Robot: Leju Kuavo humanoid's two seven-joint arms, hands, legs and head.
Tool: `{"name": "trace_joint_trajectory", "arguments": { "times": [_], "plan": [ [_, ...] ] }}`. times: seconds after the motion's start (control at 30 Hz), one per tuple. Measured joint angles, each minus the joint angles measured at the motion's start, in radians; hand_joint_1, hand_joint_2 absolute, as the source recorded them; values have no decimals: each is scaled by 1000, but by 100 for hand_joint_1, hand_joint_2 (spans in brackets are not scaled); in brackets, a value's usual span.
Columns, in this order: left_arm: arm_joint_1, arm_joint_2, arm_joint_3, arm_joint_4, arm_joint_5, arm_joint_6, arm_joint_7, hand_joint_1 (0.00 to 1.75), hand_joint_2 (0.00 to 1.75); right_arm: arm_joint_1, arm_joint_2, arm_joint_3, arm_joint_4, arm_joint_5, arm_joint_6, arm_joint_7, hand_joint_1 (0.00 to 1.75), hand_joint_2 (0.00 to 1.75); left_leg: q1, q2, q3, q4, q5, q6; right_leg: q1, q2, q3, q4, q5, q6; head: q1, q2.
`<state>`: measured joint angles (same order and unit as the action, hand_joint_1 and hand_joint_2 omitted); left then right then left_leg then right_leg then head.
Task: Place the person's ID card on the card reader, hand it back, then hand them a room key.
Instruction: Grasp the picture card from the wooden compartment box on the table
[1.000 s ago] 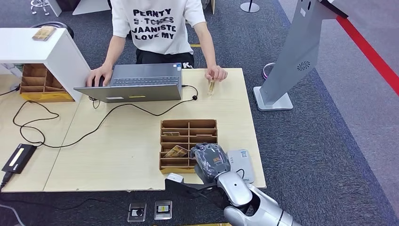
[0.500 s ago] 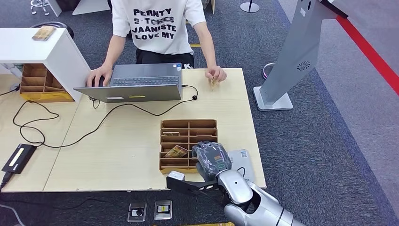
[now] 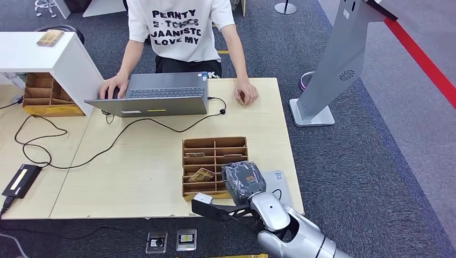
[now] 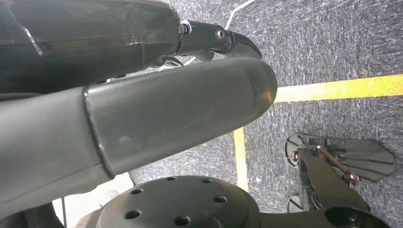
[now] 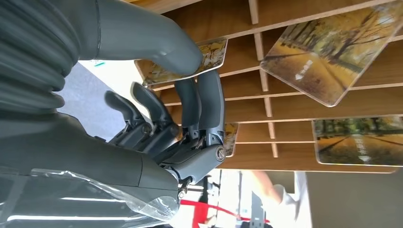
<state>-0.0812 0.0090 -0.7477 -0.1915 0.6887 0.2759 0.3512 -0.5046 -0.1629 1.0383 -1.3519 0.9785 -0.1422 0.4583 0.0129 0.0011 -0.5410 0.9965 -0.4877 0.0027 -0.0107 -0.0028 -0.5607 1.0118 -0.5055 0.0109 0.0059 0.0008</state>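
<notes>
Right hand (image 3: 243,181) pinching a room key (image 5: 183,64) over the wooden tray (image 3: 215,146).
Head view hides that card under the hand; the wrist view shows thumb and fingers (image 5: 209,102) clamping it. Left hand (image 4: 142,118): open and empty.
</notes>
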Motion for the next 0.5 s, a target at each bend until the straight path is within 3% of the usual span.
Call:
{"name": "trace_joint_trajectory", "arguments": {
  "times": [0.5],
  "plan": [
    [0,8,-10,0,15,0,-6,0,0,9,-12,-25,-7,-6,-6,9,162,175,0,0,1,0,0,0,0,0,1,0,0,0,0,0]
  ]
}}
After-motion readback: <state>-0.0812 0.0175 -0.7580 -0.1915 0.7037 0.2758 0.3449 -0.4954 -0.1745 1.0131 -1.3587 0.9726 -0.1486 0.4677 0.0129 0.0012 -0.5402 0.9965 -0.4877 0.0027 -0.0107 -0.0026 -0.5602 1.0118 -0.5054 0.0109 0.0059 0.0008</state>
